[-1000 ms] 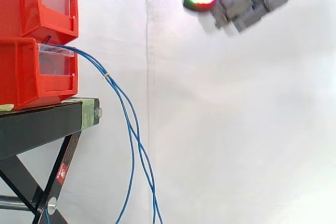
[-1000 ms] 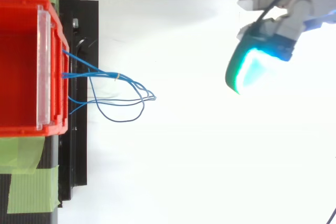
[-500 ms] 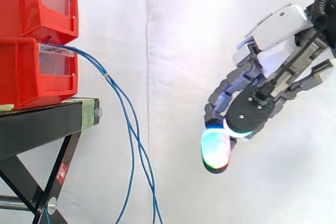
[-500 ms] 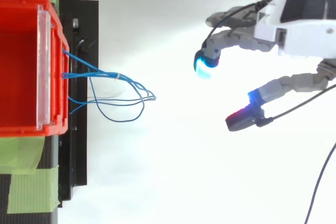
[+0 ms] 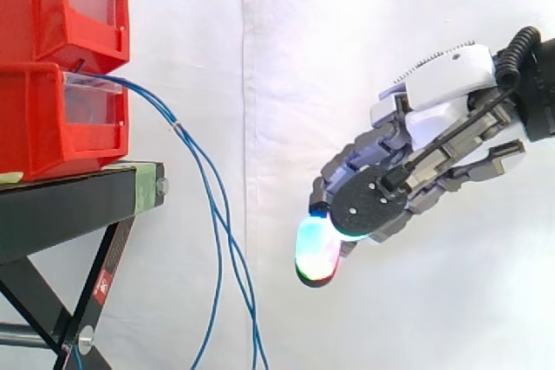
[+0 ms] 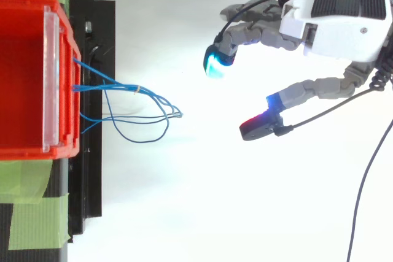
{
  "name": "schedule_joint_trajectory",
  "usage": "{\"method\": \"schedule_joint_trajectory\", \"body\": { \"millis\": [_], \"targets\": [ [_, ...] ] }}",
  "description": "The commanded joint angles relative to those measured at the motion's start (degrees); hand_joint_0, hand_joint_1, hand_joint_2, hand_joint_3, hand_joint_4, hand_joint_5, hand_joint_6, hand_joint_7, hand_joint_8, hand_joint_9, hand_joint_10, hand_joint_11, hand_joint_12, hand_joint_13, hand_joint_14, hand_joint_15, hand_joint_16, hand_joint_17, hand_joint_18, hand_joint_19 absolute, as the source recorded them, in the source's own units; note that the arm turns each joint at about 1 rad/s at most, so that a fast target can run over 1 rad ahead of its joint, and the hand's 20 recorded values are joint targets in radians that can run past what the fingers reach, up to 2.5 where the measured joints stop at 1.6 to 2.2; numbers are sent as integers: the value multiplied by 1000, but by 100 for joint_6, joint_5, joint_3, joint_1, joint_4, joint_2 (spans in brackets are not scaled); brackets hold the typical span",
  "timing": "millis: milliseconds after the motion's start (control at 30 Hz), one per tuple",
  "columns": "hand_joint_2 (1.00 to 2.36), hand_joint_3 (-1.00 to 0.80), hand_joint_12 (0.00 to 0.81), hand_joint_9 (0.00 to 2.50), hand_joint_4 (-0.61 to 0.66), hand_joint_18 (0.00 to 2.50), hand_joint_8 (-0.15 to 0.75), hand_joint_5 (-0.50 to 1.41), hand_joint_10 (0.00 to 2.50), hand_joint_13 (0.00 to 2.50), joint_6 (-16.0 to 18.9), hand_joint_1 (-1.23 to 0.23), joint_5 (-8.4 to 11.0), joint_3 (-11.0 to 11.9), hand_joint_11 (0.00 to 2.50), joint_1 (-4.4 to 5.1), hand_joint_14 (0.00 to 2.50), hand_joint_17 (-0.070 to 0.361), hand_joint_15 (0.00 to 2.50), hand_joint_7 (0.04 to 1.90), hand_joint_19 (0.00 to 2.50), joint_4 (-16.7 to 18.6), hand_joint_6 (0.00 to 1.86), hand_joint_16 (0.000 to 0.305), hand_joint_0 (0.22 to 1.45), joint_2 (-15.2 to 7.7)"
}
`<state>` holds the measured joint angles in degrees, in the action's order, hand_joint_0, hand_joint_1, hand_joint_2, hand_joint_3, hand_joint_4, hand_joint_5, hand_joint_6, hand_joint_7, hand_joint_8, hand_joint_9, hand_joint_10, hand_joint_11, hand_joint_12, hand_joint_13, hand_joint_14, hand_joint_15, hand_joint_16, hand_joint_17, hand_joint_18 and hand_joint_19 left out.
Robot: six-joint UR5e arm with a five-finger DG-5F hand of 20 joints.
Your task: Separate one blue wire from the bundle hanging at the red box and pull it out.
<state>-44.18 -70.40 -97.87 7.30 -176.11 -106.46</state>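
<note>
**Wires** (image 5: 213,214): blue bundle. It leaves the front of the lower bin (image 5: 52,119) and, in the side view, hangs toward 5 o'clock past the bench (image 5: 69,205) edge and on to the bottom of the frame. A pale tie (image 5: 176,126) binds the strands near the top. From above, the strands (image 6: 141,107) fan out from the bin toward 3 o'clock in loose loops. Nothing grips them.

**Bins**: two, red, stacked, with the upper bin (image 5: 52,6) on the lower one. Each has a clear front panel. Both stand on the black bench.

**Tape** (image 6: 37,219): green strips on the bench top, at 6 o'clock of the bins in the top view.

**Robot hand** (image 5: 434,119): at 3 o'clock of the wires in the side view, well apart from them. Its fingers slope toward 7 o'clock. It is spread wide and holds nothing. From above, the cyan fingertip pad (image 6: 215,65) sits at 1 o'clock of the wire loops, and the red thumb pad (image 6: 258,129) is apart from it, toward 5 o'clock.

**Curtain** (image 5: 390,23): white, behind everything.
</note>
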Motion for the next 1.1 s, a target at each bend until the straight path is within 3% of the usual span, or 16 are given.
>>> {"method": "schedule_joint_trajectory", "body": {
  "millis": [0,100,167,300,700,967,1067],
  "targets": [
    [1000,-500,418,487,331,244,341,-155,2,249,-179,-680,132,-136,77,8,3,138,124,953,65,1149,503,61,504,-41],
    [1000,-500,419,490,330,252,342,-155,0,256,-302,-678,202,-136,85,26,3,137,129,950,76,1439,503,61,506,-200],
    [1000,-500,418,495,331,257,342,-155,0,259,-284,-672,185,-136,78,26,4,137,129,953,76,1686,503,61,508,-463],
    [1000,-500,417,501,330,264,342,-155,2,267,-223,-669,185,-136,81,35,3,137,131,951,87,2143,503,61,509,-709],
    [1000,-500,418,508,330,291,342,-154,2,288,-214,-664,264,-136,83,70,4,136,136,947,101,2995,503,61,511,-727],
    [1000,-500,416,513,328,303,341,-154,3,303,-214,-663,369,-127,85,158,4,134,143,946,111,3206,503,60,515,-727],
    [1000,-500,418,513,327,315,342,-154,2,310,-214,-656,492,-127,81,202,4,134,138,947,106,3312,503,60,515,-727]
  ]
}}
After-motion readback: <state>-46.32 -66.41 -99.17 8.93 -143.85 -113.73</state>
